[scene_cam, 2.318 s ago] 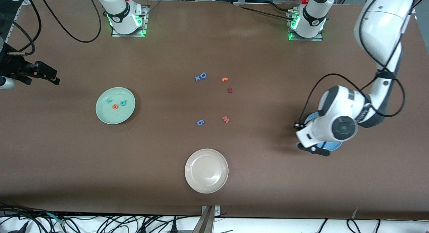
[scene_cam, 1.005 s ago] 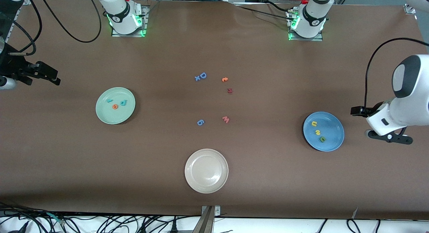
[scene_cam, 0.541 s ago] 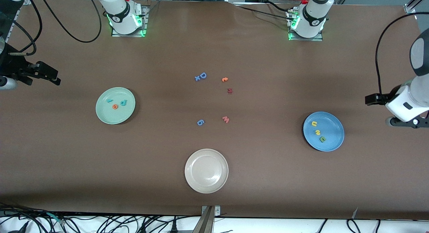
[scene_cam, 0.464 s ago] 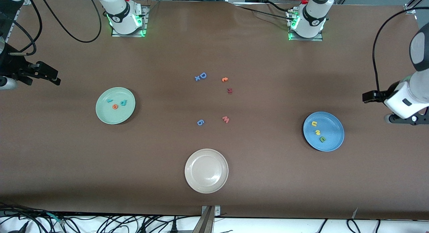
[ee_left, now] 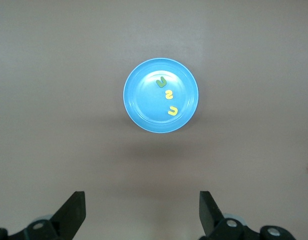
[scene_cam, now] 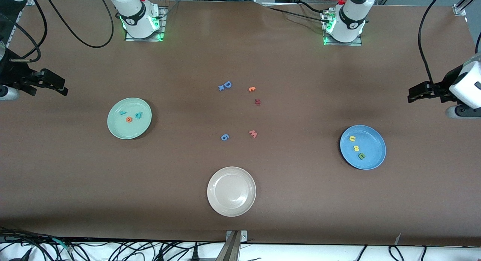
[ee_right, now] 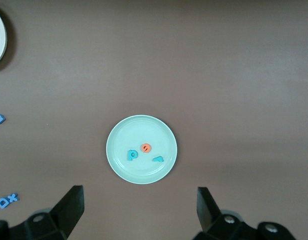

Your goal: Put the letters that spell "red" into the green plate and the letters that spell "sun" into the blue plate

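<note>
Front view: left claw (scene_cam: 413,94) and right claw (scene_cam: 60,89) both gape wide, empty, touching nothing.

Light fell evenly from above on the brown desk (scene_cam: 300,201), which showed matte with faint paler bands and no hard glare. The beige plate (scene_cam: 231,191) carried a soft sheen at its centre. The green plate (scene_cam: 129,118) and blue plate (scene_cam: 362,147) cast thin dark crescents beside their rims. Green lamps glowed at both arm bases. In the wrist views a broad, soft shadow lay on the desk near each plate, and the frames stayed sharp, slightly dimmer toward the corners.
</note>
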Robot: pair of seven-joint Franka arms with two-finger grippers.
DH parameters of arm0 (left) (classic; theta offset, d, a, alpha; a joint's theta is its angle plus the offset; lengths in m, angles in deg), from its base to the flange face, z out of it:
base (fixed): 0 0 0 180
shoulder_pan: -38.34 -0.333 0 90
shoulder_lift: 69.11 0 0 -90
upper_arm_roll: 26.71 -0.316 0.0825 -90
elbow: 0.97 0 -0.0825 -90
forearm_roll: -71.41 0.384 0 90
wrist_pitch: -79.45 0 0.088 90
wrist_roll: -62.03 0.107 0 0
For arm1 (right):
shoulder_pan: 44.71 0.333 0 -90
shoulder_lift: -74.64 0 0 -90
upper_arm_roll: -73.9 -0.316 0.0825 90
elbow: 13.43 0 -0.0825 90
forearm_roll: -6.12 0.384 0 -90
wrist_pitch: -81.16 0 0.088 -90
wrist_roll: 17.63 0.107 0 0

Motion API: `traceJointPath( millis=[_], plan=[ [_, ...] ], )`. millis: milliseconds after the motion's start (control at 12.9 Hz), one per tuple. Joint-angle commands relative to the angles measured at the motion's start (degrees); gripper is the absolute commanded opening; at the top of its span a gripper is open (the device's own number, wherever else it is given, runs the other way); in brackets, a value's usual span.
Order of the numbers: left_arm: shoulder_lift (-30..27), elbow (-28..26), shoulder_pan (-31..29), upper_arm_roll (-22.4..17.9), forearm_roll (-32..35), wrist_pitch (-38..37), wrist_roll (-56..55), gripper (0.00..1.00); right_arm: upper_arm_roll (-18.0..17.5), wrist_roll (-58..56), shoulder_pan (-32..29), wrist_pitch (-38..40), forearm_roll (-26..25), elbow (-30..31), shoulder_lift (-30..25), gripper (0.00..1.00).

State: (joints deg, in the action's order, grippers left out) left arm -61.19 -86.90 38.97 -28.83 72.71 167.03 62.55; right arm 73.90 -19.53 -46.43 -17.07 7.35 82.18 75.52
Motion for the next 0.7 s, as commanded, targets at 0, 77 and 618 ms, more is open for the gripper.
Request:
traceJointPath(
  millis=[0, 77, 618],
  plan=[
    [-2.03, -2.31, 0.87, -1.14, -3.05, 0.57, -0.09, 1.0, -0.35, 0.41, -0.21, -0.12, -0.7, 0.2, -0.35, 1.0],
    [-2.64, -2.31, 0.87, -1.14, -3.24, 0.57, 0.27, 1.0, -0.35, 0.5, -0.21, -0.12, -0.7, 0.2, -0.35, 1.0],
    [0.78, -1.52, -0.19, -1.14, -3.24, 0.22, 0.36, 1.0, -0.35, 0.41, -0.21, -0.29, -0.87, 0.2, -0.35, 1.0]
  ],
)
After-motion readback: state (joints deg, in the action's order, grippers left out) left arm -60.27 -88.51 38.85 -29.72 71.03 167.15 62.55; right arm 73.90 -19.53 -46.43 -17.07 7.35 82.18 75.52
